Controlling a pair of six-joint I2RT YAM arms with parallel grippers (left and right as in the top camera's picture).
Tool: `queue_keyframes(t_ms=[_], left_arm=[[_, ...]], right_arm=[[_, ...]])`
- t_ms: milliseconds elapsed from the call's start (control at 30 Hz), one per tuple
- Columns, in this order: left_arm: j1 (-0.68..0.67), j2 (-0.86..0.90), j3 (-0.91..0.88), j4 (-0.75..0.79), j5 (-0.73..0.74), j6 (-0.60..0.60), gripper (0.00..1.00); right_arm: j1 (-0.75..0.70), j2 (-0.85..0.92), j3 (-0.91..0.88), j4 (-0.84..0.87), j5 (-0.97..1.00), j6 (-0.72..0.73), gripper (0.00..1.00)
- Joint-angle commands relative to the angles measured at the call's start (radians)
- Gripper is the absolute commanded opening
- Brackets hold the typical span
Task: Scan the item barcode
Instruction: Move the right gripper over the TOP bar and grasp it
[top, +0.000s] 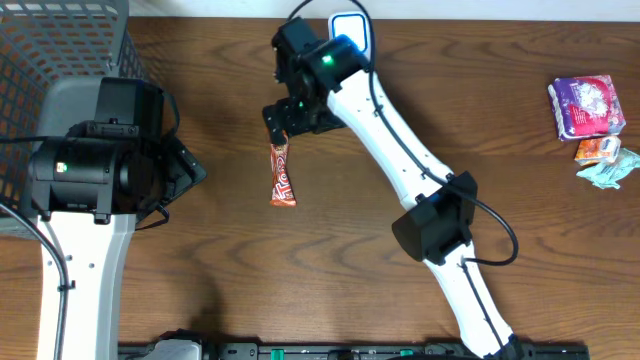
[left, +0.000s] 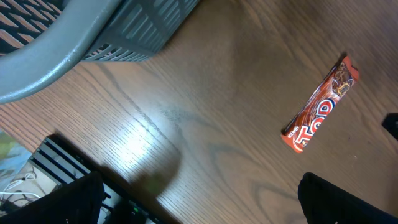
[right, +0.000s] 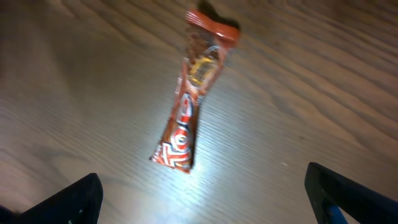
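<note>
The item is a red-orange candy bar (top: 283, 175) lying flat on the wooden table, lengthwise away from me. It also shows in the left wrist view as the candy bar (left: 320, 106) at the right, and in the right wrist view as the candy bar (right: 193, 99) just ahead of the fingers. My right gripper (top: 291, 118) hovers right above the bar's far end, open and holding nothing (right: 205, 193). My left gripper (top: 190, 170) is to the left of the bar, apart from it, also open and holding nothing (left: 199, 199). No barcode is readable in any view.
A grey mesh basket (top: 60, 40) fills the back left corner. A white and blue device (top: 350, 30) sits at the back edge behind the right arm. A purple packet (top: 587, 105), an orange packet (top: 597, 150) and a teal wrapper (top: 610, 170) lie at the far right.
</note>
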Motion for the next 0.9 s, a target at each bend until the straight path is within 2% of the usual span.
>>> queue_keyframes(t_ms=[0,533,733,867], left_arm=[[0.005,-0.011,0.000,-0.006,-0.013,-0.009,0.99],[0.005,-0.011,0.000,-0.006,-0.013,-0.009,0.99],[0.005,-0.011,0.000,-0.006,-0.013,-0.009,0.99],[0.005,-0.011,0.000,-0.006,-0.013,-0.009,0.99]], right_arm=[[0.017,0.010,0.000,0.016,0.000,-0.004,0.99],[0.065,0.032,-0.002,0.033,0.025,0.008,0.99],[0.070,0.047,-0.003,0.037,0.034,0.089,0.99],[0.072,0.057,-0.005,0.037,0.084,0.168,0.88]])
